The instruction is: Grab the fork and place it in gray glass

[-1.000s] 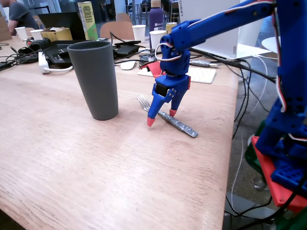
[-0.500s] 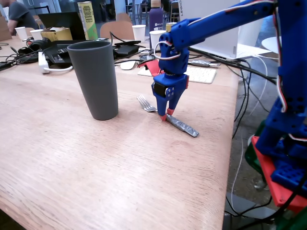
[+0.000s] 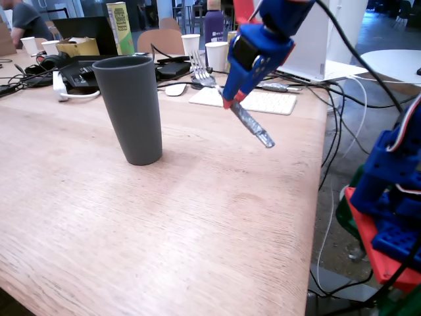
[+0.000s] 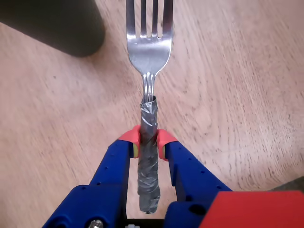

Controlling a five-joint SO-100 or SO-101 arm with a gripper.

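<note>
Above wooden table [image 3: 164, 217], fork [image 4: 148, 57] in claw [image 4: 148, 142]

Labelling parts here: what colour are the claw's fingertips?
Red-orange pads on a blue claw, clearest in the wrist view.

shared office/makerspace: keyboard [image 3: 253, 101], cable clutter, paper cups [image 3: 216, 55] at 12 o'clock, seated person [image 3: 26, 20] at 11.

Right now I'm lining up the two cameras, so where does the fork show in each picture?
Fixed view: the fork is in the air, upper middle, right of the gray glass, held by the gripper, prongs pointing away.
Wrist view: the fork runs up the middle, prongs at the top edge.
Shared landmark: the gray glass, dark in the wrist view's top left corner.
</note>
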